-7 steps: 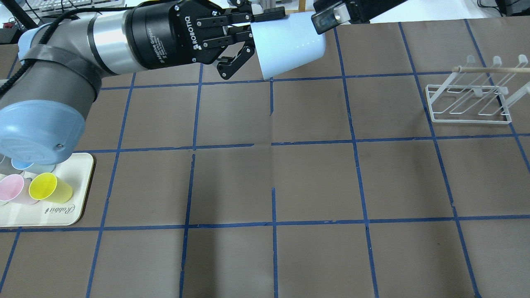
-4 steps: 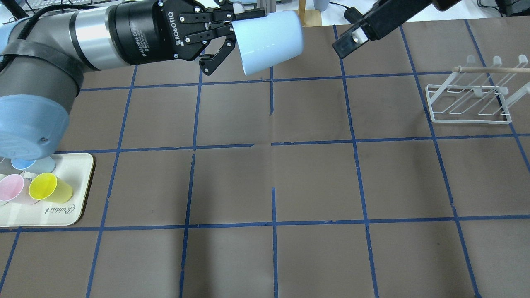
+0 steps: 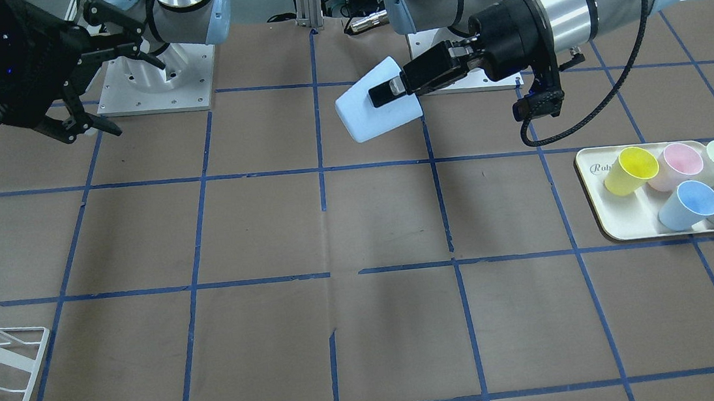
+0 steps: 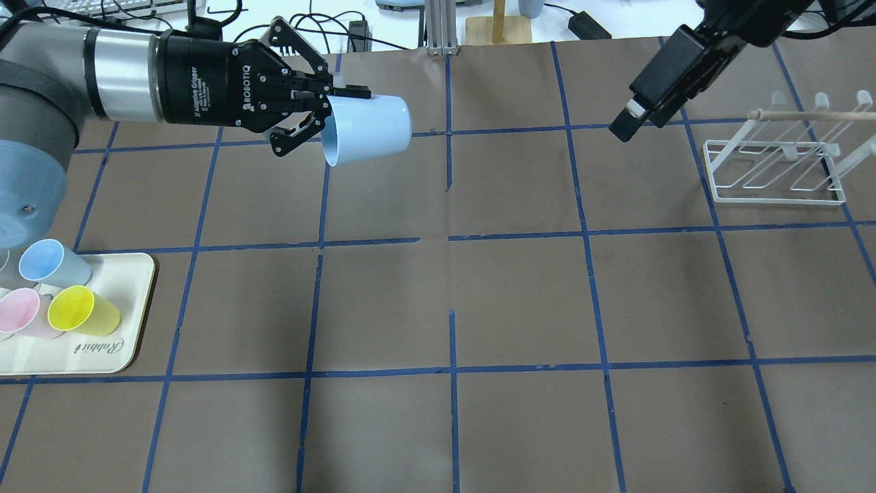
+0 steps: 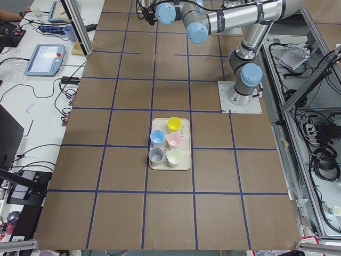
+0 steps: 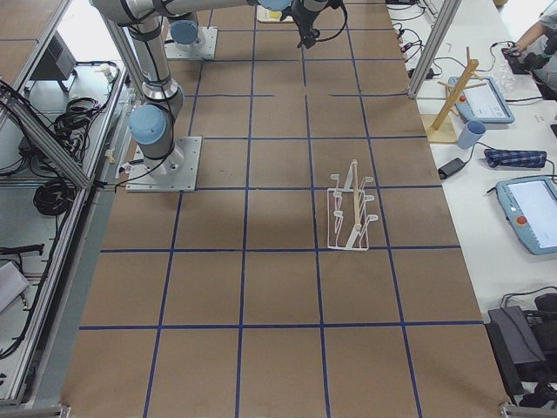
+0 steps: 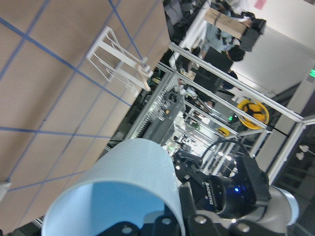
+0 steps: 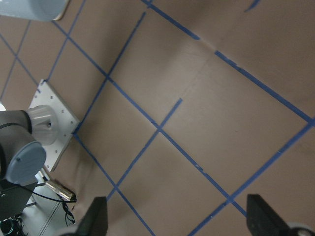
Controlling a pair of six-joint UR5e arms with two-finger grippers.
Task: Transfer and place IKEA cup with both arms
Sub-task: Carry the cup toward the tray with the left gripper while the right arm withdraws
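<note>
Front view: the left gripper pinches the IKEA cup by its rim, sideways in the air above the surface; only placing remains. The right gripper stands spread and empty, well apart. Overhead: its jaws are in view; the tray with the cups is perhaps the goal.

I'm watching the cup, pale blue and plain, hanging on its side in the air above the counter. Its mouth is facing the left claw, which is pinching it at the rim. Its narrower base is pointing toward the right claw, which is hovering well apart from it with its fingers spread wide.
</note>
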